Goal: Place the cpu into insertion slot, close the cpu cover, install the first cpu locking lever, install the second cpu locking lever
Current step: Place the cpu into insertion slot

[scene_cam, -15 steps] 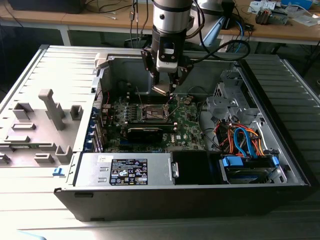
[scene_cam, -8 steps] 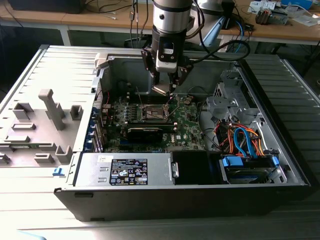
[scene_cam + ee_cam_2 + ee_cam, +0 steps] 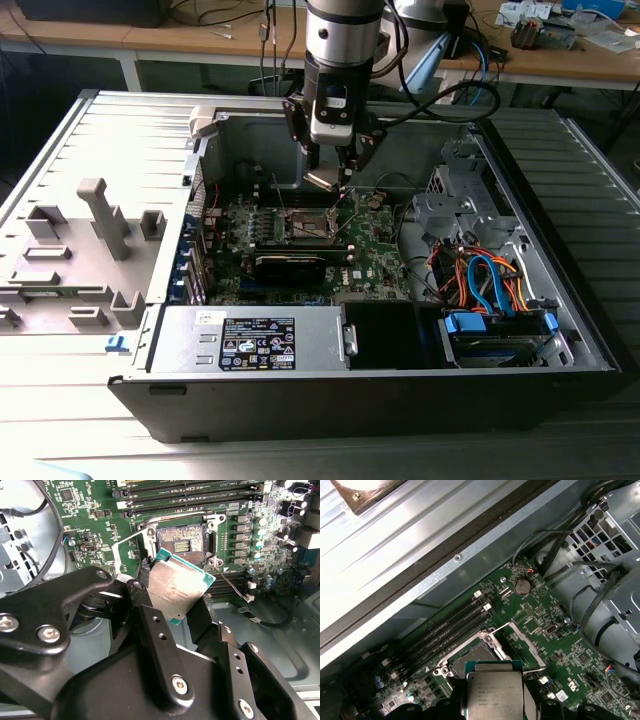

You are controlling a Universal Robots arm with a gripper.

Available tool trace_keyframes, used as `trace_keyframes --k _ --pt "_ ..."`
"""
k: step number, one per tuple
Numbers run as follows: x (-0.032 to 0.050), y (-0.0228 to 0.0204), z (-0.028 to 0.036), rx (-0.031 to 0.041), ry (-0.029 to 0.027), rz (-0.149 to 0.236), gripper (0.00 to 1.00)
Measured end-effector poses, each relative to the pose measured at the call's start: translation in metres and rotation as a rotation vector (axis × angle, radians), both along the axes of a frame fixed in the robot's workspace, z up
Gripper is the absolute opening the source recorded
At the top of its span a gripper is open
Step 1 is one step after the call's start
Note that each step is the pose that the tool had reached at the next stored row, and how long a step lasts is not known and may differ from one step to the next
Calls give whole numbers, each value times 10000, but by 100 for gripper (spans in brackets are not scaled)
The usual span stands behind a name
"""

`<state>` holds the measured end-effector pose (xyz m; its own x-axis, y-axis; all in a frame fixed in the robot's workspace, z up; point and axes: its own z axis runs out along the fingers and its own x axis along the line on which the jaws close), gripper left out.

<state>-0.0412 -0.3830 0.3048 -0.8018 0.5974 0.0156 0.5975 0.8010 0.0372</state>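
The jaws are closed on the cpu, clamping two opposite edges. The chip appears tilted, with its metal top toward the wrist cameras. The insertion slot lies just beyond the jaw tips, under the chip's leading edge and apart from it, with its contacts exposed. The cpu cover stands swung open beside the slot. The arm points straight down into the open computer case, with the wrist vertical above the slot.

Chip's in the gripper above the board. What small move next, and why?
Probably shift the chip over the socket and level it before lowering: the gripper holds it tilted, off to one side of the open socket and apparently above it, and the cover is swung aside.
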Motion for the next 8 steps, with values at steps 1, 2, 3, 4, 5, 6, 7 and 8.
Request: trace_keyframes --k 1,2,3,4,5,6,7,8 --pt "0 0 0 -1 0 -12 55" --pt "0 0 0 0 0 -26 55" --pt "0 0 0 -1 0 -36 55" --pt "0 0 0 0 0 -53 55" --pt "0 0 -1 0 0 -66 55" --pt "0 0 -1 0 0 -89 55" --pt "0 0 -1 0 0 -104 55" --pt "0 0 -1 0 0 -115 55"
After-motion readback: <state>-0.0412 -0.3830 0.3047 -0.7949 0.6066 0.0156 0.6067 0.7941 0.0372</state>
